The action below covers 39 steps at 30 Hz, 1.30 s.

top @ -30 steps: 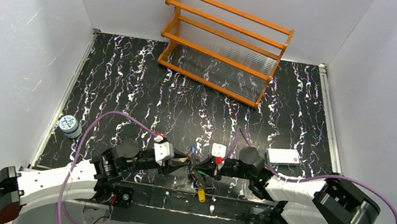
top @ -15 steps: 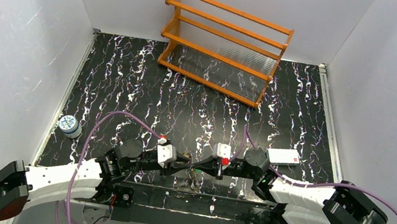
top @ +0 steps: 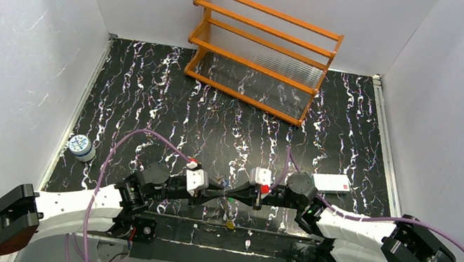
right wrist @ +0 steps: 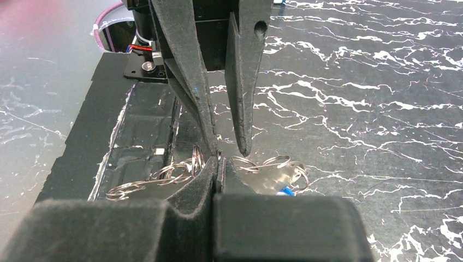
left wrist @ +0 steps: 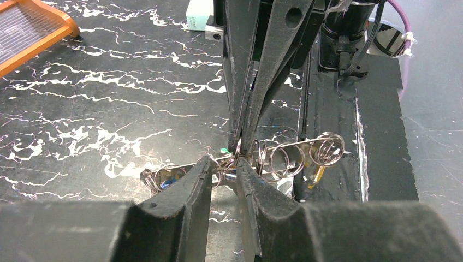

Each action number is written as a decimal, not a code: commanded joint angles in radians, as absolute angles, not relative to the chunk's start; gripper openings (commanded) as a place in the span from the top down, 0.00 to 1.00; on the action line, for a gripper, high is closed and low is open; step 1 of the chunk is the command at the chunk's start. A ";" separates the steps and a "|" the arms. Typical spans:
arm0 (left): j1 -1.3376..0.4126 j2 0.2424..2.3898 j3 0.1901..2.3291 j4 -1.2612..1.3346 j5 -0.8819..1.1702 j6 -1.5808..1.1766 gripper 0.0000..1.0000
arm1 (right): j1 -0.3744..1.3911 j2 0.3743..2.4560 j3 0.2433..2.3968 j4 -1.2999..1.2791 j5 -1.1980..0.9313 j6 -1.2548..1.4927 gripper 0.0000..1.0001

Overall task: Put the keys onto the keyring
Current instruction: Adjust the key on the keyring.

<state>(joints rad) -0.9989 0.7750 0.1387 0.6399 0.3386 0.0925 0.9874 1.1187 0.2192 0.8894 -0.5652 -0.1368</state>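
Well out from the orange wooden rack [top: 262,52], on the side of the marbled table [top: 151,89] nearest the arm bases, the two grippers meet tip to tip over the keyring [left wrist: 284,158], which shows as a run of silvery wire loops along a flat metal strip held level above the tabletop. The right gripper [right wrist: 218,166] has its jaws pressed together, pinching the keyring near its middle. The left gripper [left wrist: 224,166] stands just beside that pinch with its jaws narrowly apart, one finger on each side of the loops; whether they press the metal I cannot tell. A blue-headed key [left wrist: 169,179] hangs at the keyring's end. A yellow-headed key [top: 230,225] hangs from the other end, farther still from the rack, above the black strip [top: 267,244] between the arm bases.
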 commanded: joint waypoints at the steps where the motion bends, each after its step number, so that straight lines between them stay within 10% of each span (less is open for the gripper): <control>1: -1.003 0.784 0.144 0.679 0.345 0.102 0.78 | 0.982 1.091 0.272 0.937 -0.590 -0.133 0.99; 20: -1.003 0.763 0.219 0.629 0.268 0.063 1.00 | 0.982 1.052 0.299 0.893 -0.566 -0.130 0.99; 25: -1.003 0.756 0.335 0.405 0.201 0.078 1.00 | 0.983 1.023 0.312 0.822 -0.532 -0.186 0.76; 32: -1.003 0.844 0.535 0.093 0.175 0.119 1.00 | 0.982 1.061 0.411 0.654 -0.544 -0.327 0.68; 39: -1.003 0.908 0.639 -0.058 0.151 0.156 1.00 | 0.982 1.113 0.499 0.517 -0.558 -0.393 0.86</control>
